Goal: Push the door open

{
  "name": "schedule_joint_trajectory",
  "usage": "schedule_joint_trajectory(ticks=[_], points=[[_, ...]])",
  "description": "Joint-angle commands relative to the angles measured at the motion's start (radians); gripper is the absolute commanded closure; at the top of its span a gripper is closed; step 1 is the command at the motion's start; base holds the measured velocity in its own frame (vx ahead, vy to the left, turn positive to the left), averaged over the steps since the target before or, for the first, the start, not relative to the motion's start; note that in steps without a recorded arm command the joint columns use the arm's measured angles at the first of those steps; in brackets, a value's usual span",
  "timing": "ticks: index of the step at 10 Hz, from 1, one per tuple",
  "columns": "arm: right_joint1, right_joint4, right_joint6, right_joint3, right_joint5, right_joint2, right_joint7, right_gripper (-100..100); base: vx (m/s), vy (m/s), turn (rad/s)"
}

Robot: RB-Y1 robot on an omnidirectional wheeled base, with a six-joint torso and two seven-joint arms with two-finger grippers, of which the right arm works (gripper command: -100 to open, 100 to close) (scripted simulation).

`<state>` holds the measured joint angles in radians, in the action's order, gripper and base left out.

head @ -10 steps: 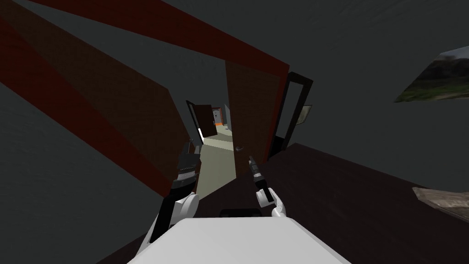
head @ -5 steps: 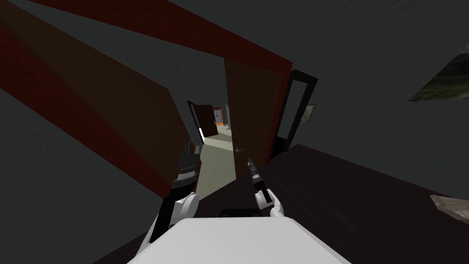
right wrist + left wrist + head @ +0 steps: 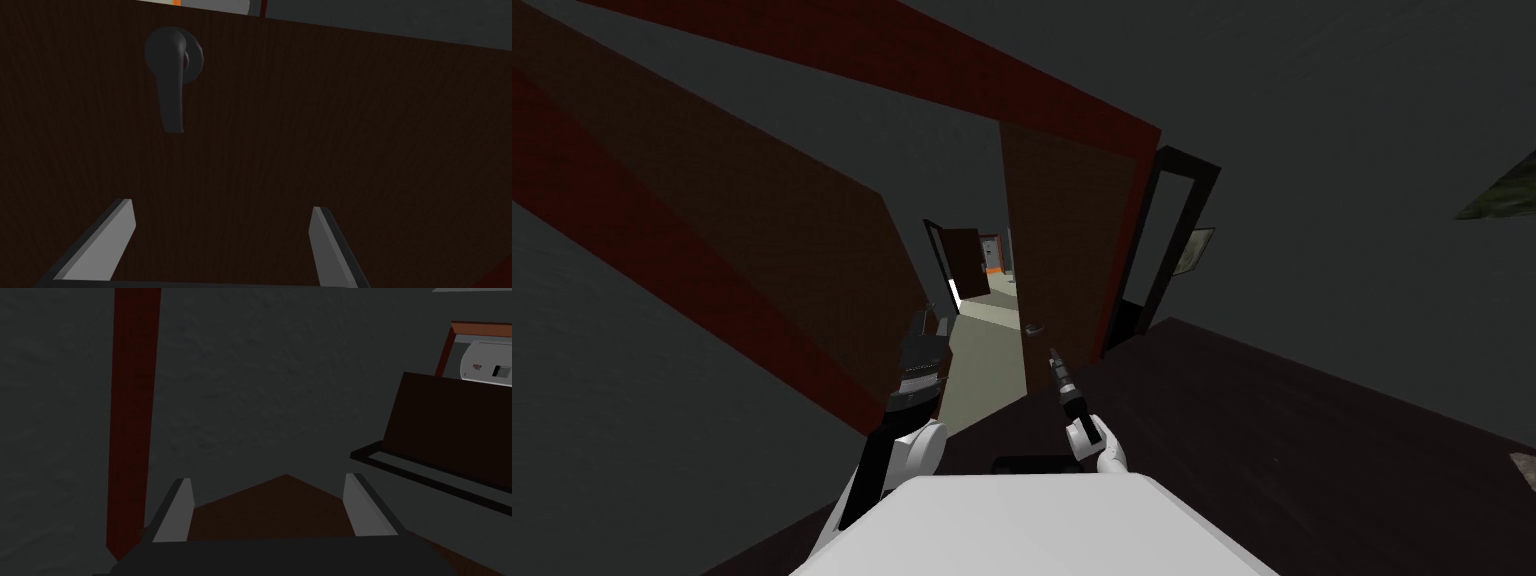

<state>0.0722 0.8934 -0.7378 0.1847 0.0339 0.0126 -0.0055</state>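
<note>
Shifted slightly: my own stance; right gripper (image 3: 222,205) spread wide, facing brown door (image 3: 300,125) near lever handle (image 3: 170,80) (door ajar); left gripper (image 3: 267,480) likewise wide.

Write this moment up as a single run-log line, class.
right gripper: open, facing door near handle, contact unclear | left gripper: open, holding nothing | door: partly open

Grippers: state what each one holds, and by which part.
Nothing is held. The right gripper stands open before the brown door, clear of its dark lever handle. The left gripper is open and empty too.
</note>
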Motion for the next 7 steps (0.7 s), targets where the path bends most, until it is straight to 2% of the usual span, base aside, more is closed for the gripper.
schedule_joint_trajectory(ticks=[1, 5, 6, 7], points=[[0.015, -0.043, -0.008, 0.006, 0.001, -0.005, -0.004, -100, 0.077, -0.059, 0.070], [0.052, -0.144, -0.030, 0.018, 0.003, -0.023, -0.010, -100, 0.085, -0.061, 0.054], [0.068, -0.188, -0.039, 0.023, 0.004, -0.032, -0.012, -100, 0.082, -0.083, 0.085], [0.068, -0.188, -0.039, 0.023, 0.004, -0.032, -0.012, -100, 0.082, -0.066, 0.035]])
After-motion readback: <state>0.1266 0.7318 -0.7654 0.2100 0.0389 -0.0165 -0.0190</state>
